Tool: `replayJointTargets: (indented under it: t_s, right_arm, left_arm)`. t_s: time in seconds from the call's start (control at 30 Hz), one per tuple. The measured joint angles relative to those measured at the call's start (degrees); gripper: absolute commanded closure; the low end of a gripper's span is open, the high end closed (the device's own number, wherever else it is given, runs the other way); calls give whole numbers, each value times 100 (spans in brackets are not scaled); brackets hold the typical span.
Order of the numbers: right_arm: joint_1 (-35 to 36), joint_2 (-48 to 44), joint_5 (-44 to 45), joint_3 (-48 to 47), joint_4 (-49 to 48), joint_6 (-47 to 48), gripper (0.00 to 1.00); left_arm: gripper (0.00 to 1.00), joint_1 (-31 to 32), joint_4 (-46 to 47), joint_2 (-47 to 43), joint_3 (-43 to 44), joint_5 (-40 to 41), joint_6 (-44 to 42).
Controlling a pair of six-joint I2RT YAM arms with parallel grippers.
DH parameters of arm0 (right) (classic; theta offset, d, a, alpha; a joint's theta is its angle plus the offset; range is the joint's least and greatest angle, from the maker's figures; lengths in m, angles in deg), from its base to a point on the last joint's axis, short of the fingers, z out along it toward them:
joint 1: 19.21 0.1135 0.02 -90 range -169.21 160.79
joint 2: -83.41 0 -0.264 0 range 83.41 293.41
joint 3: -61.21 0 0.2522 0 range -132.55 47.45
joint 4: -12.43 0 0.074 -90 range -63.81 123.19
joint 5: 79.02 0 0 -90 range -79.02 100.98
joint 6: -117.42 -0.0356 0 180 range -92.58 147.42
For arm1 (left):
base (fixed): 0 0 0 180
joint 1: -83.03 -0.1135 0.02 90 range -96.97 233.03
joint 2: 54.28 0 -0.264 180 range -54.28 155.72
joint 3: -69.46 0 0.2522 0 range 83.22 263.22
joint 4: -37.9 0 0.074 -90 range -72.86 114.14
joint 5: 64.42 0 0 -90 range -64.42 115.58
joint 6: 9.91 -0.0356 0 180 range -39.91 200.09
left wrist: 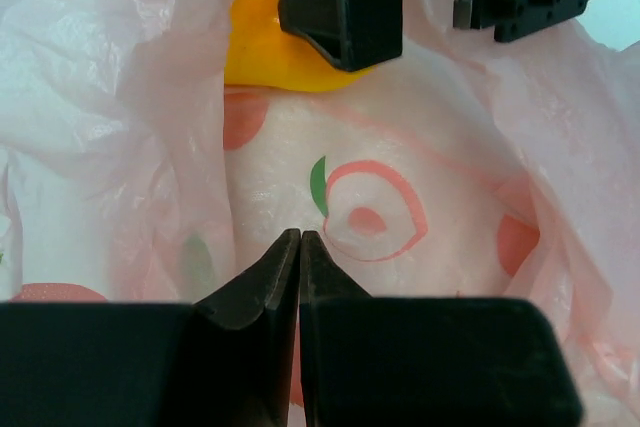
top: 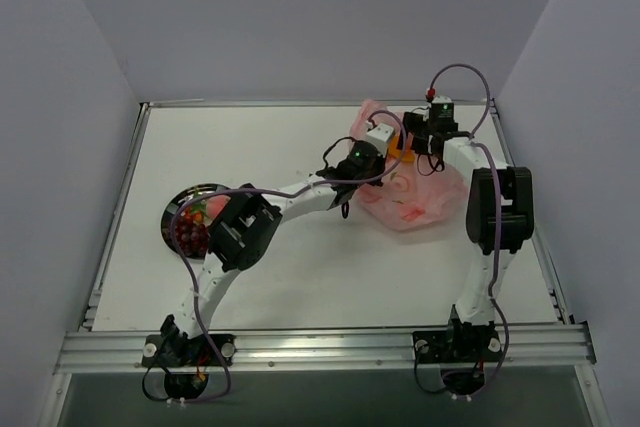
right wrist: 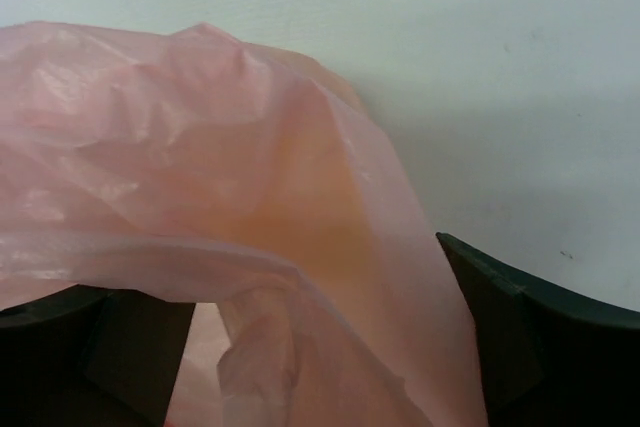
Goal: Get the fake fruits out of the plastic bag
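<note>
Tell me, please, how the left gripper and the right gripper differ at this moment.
Jaws: the left gripper is shut, its fingers pressed together, while the right gripper stands wide open. Contents: nothing bulky sits between the left gripper's fingers, whereas folds of the plastic bag lie in the right gripper's gap. Shared: both are at the plastic bag, close to each other.

We log a round dark-rimmed plate (top: 190, 188) on the left side of the white table (top: 250, 142). An aluminium rail (top: 330, 345) runs along the table's near edge. Pale walls (top: 300, 17) enclose three sides.
</note>
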Motion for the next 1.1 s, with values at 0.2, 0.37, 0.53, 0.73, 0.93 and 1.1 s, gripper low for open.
replayJointTargets:
  t_s: [0.2, 0.37, 0.53, 0.73, 0.93, 1.1]
  right_arm:
    - [243, -743, -452, 1665, -1032, -52, 86]
    - [433, -1799, -686, 2538, -1185, -243, 100]
    - [431, -2586, -713, 2538, -1532, -223, 100]
    - [431, -2769, -752, 2894, -1934, -365, 100]
    - [433, -2592, -756, 3493, -1982, -610, 100]
    - [444, -2592, -754, 3606, -2142, -726, 100]
  left_arm:
    - [98, -2, 164, -35, -330, -85, 149]
    - [97, 7, 278, -74, -863, -114, 254]
    - [63, 37, 372, -136, -1110, 7, 328]
    - [25, 48, 697, -522, -1620, 118, 557]
    - [15, 74, 890, -577, -1609, 151, 780]
    - [14, 85, 540, -573, -1344, 407, 960]
